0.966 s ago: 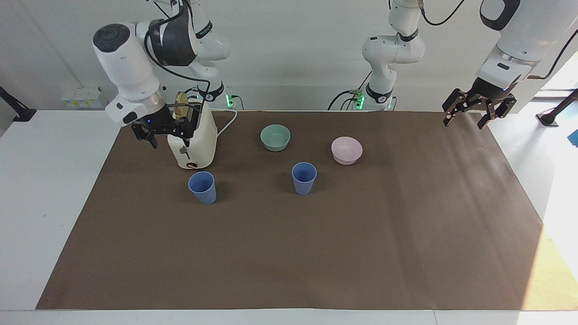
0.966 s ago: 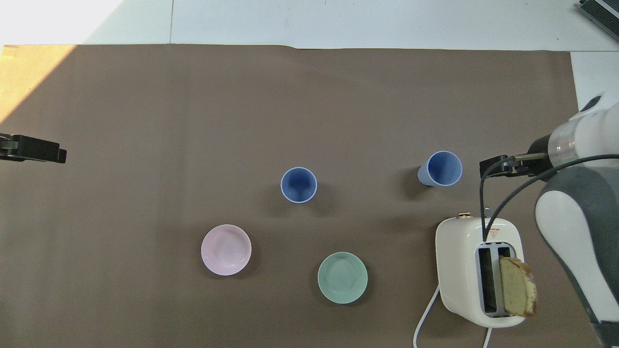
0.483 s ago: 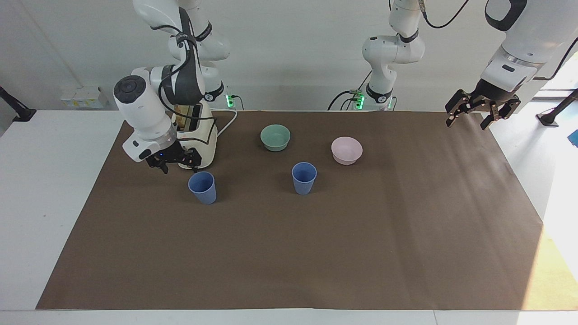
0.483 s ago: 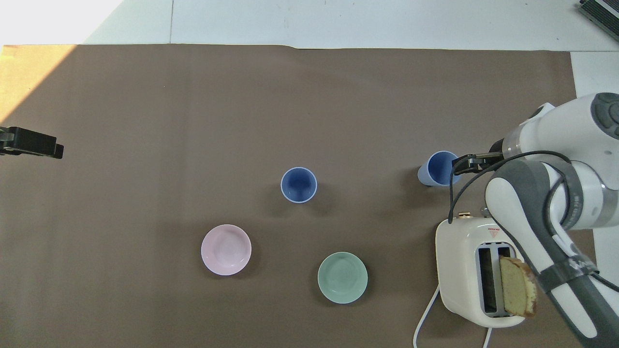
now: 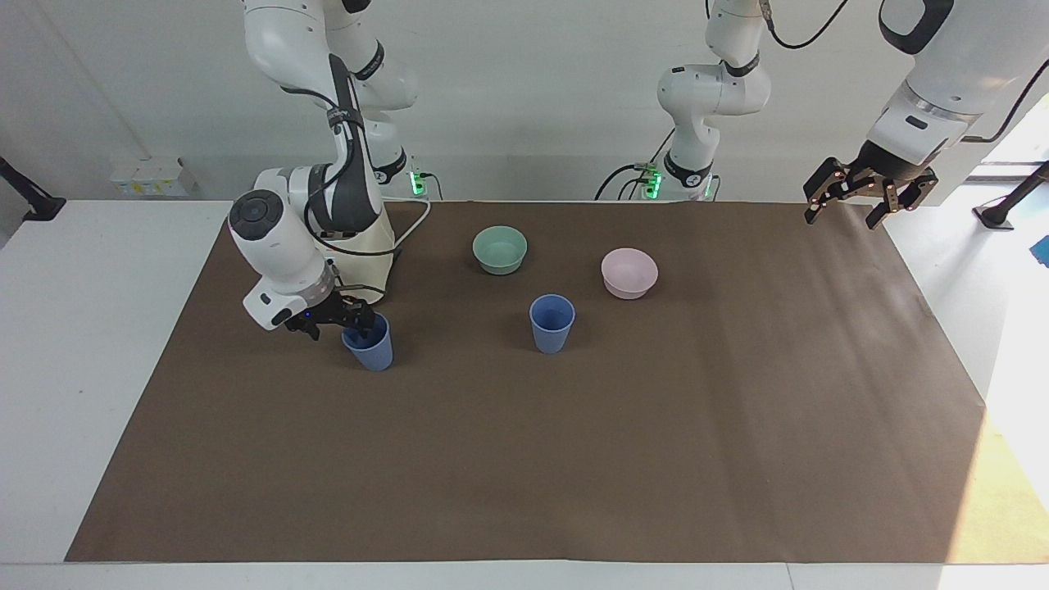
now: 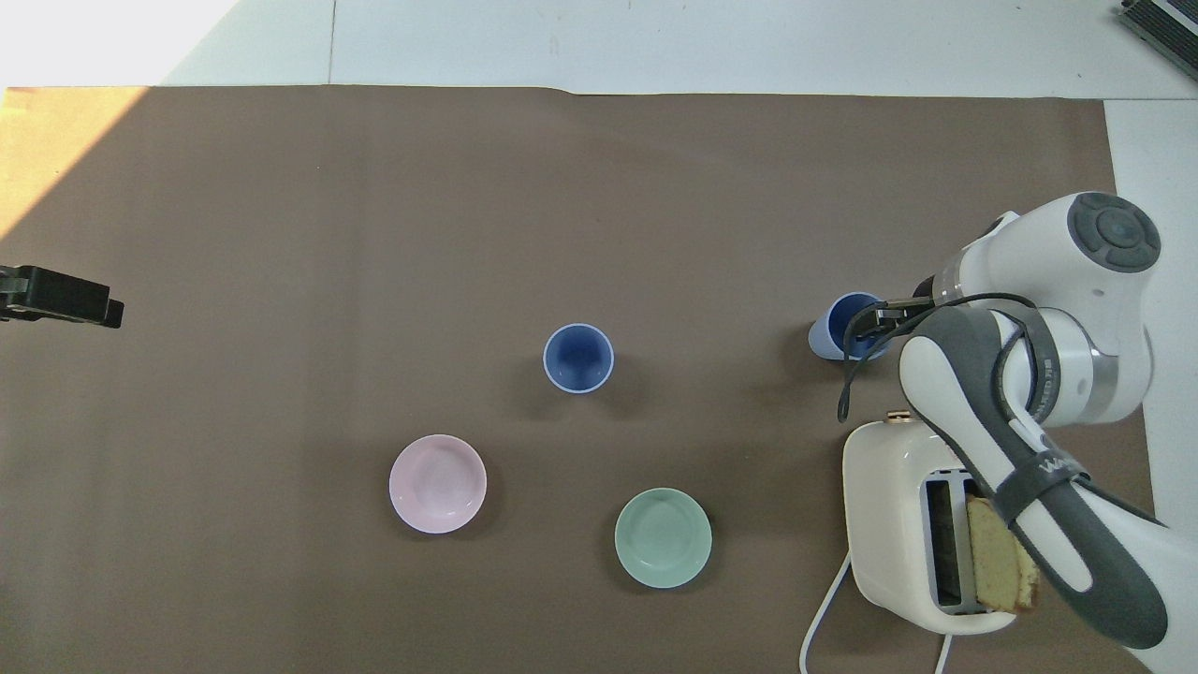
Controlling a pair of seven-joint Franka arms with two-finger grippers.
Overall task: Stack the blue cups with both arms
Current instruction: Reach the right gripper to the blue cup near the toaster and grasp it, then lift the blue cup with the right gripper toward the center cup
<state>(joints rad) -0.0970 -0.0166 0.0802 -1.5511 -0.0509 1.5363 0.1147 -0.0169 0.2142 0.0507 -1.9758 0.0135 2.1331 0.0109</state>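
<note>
The toaster sits close to the robots, the green bowl and pink bowl alongside. Left gripper waits high over the mat's corner, fingers spread apart. Out a little farther, right gripper is at the rim of one blue cup; whether it's pinched I cannot tell. The second blue cup stands upright mid-table. Light, stiff, smooth plastic by the look: best pinched across the rim wall, gently.
</note>
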